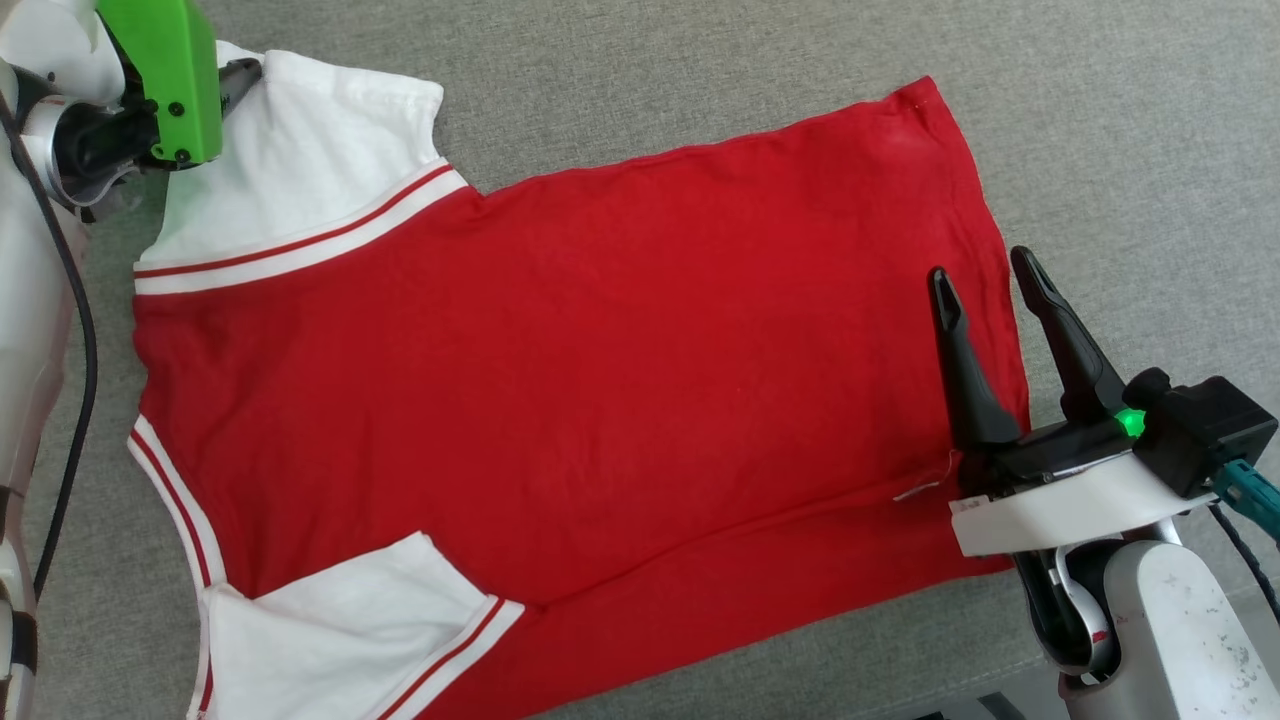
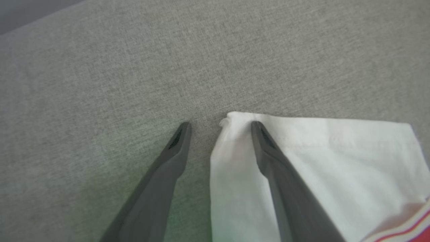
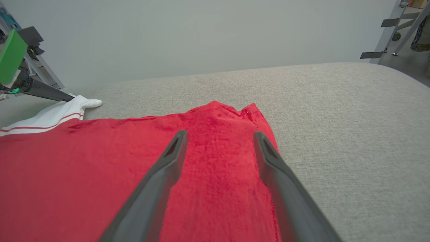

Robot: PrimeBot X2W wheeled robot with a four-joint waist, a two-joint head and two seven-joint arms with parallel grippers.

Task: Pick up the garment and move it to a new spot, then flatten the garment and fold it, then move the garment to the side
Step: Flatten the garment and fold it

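**Red shirt spread on the grey desk, an open claw at each end**

The desk (image 1: 650, 70), covered in grey woven cloth, carries everything. The shirt (image 1: 560, 370) lies spread flat across it with its plain red side up. Its sleeve end is toward the robot's left and its hem toward the robot's right. Shallow creases run along the near part of the red body.

The right claw (image 1: 983, 268) is at the hem end. Its two dark fingers are spread wide and point away from the robot over the red cloth near the hem's edge, and it has hold of nothing. In the right wrist view, red cloth shows between and under the fingers, with bare desk just beside the right-hand one. I cannot tell whether the tips touch the cloth.

The left claw (image 2: 220, 126) is at the far left corner, at the tip of the far white sleeve (image 1: 310, 150). Its fingers stand well apart, one over bare desk and the other over the sleeve. The sleeve's bunched corner lies between them, unpinched. In the head view a green housing (image 1: 165, 80) covers most of this claw.

The near white sleeve (image 1: 340, 630) lies partly on the red body. A white band with a thin red stripe (image 1: 300, 245) runs between the far sleeve and the red body. A small white label (image 1: 915, 490) sticks out at a seam just beside the right claw's base.
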